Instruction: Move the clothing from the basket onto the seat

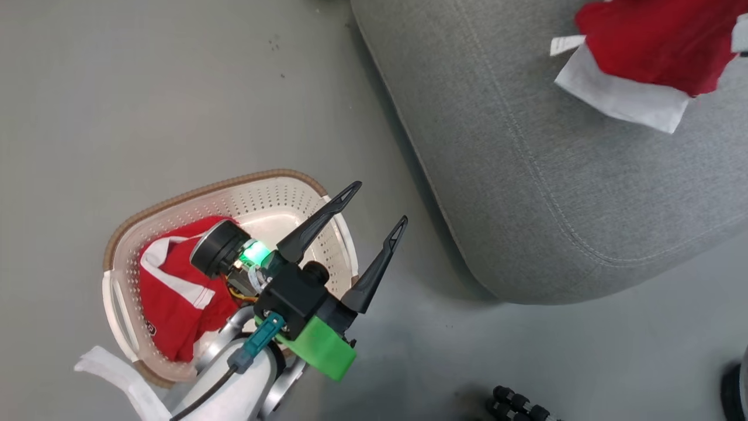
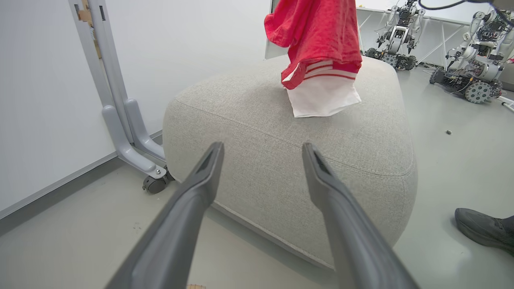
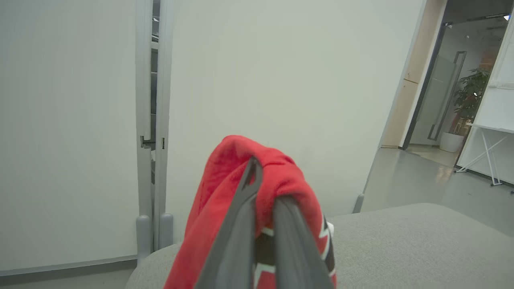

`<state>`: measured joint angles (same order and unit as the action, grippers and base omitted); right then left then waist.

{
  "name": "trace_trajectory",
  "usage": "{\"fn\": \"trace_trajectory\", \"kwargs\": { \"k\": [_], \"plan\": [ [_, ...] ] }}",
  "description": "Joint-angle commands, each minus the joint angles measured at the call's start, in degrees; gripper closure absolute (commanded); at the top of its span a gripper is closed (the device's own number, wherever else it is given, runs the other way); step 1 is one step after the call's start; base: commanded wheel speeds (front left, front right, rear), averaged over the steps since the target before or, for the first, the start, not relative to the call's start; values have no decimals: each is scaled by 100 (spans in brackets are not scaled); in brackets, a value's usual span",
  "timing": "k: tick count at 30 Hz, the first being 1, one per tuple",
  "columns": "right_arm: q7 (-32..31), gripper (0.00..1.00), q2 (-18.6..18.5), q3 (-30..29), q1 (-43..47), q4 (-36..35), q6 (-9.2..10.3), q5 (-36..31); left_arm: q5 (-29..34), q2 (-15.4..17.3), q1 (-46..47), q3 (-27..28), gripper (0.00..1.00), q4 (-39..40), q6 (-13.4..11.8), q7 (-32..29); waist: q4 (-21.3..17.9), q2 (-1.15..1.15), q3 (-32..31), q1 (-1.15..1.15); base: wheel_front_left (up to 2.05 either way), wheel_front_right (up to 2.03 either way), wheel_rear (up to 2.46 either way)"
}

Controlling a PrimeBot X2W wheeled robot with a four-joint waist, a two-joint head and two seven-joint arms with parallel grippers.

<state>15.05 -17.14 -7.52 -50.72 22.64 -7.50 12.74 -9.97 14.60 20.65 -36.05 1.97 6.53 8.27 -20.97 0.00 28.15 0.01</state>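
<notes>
The cream basket (image 1: 264, 203) stands on the floor at lower left, with red clothing (image 1: 175, 304) with white trim lying in it. My left gripper (image 1: 378, 203) hovers open over the basket's right rim, holding nothing; in its wrist view it (image 2: 263, 146) faces the grey seat (image 2: 281, 132). My right gripper (image 3: 267, 180) is shut on another red garment (image 3: 225, 176). That garment (image 2: 317, 36) hangs above the seat (image 1: 555, 193), and its white hem rests on the cushion. It shows at the top right of the head view as well (image 1: 654, 35).
A white partition on a grey wheeled foot (image 2: 132, 136) stands left of the seat. A person's dark shoe (image 2: 482, 228) is on the floor to the seat's right. Other robots (image 2: 478, 72) are parked behind. A white part of my left arm shows beside the basket.
</notes>
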Motion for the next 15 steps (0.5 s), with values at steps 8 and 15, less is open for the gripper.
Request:
{"fn": "trace_trajectory", "kwargs": {
  "k": [8,15],
  "plan": [
    [18,0,-31,-452,133,1133,2,140,23,-126,426,-146,0,-251,27,216,595,0,715,-1,0,0,0],
    [18,0,212,-646,749,1323,2,105,-14,-174,486,-112,0,-468,-54,359,615,0,608,-1,0,0,0]
  ]
}}
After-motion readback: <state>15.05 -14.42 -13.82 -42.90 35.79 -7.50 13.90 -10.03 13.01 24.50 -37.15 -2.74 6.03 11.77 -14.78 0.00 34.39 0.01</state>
